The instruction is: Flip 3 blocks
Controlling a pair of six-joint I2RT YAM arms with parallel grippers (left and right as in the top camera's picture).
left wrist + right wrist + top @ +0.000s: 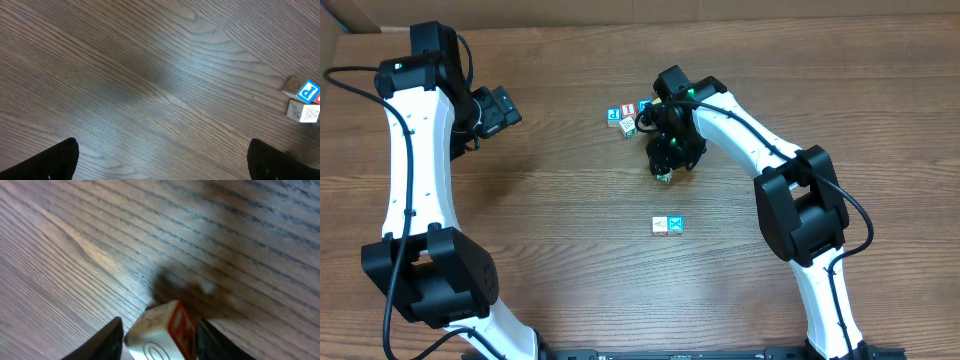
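My right gripper point(159, 341) was closing on a cream-and-red block point(167, 325) between both fingers, tilted over the wooden table point(550, 220). My left gripper point(162, 162) hung above bare wood, its fingers spread wide. A cream block point(660, 226) and a blue X block point(677, 225) sat touching side by side nearer my base. They were well apart from a small cluster of blocks point(625, 118) farther back.

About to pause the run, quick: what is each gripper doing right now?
Left gripper: open, holding nothing.
Right gripper: closing on a cream-and-red block.
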